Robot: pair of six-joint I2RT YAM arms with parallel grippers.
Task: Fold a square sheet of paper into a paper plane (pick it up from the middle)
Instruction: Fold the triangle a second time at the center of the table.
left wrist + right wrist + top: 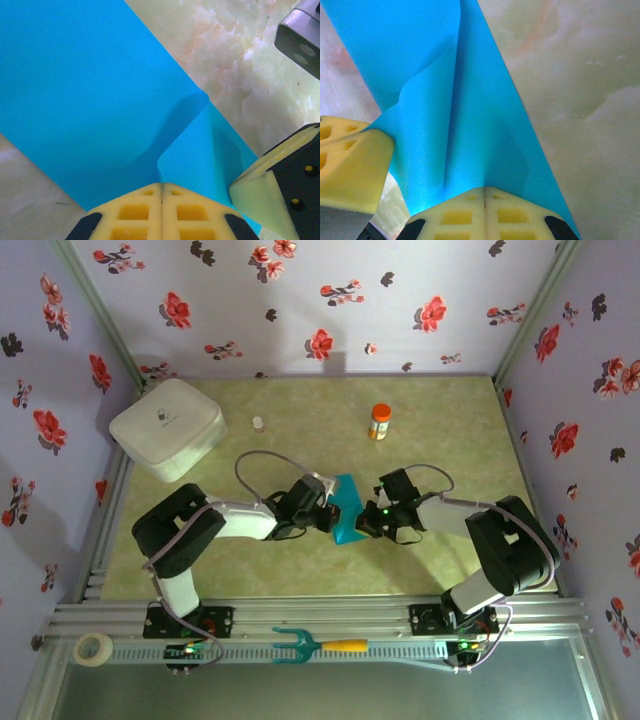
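Observation:
The square sheet of paper (347,506) is teal-blue and lies partly folded at the middle of the table, between my two grippers. My left gripper (330,512) comes at it from the left and my right gripper (368,520) from the right, their tips close together. In the left wrist view the left gripper (161,185) is shut, and a raised flap edge of the paper (90,90) runs into the seam between its jaws. In the right wrist view the right gripper (485,189) is shut where a crease in the paper (470,100) ends. No finished paper plane is formed.
A white rounded box (167,427) stands at the back left. A small cap-like object (258,424) and an orange-lidded bottle (380,421) stand behind the paper. On the near rail lie a teal pronged tool (315,645) and a tape roll (94,648). Floral walls close three sides.

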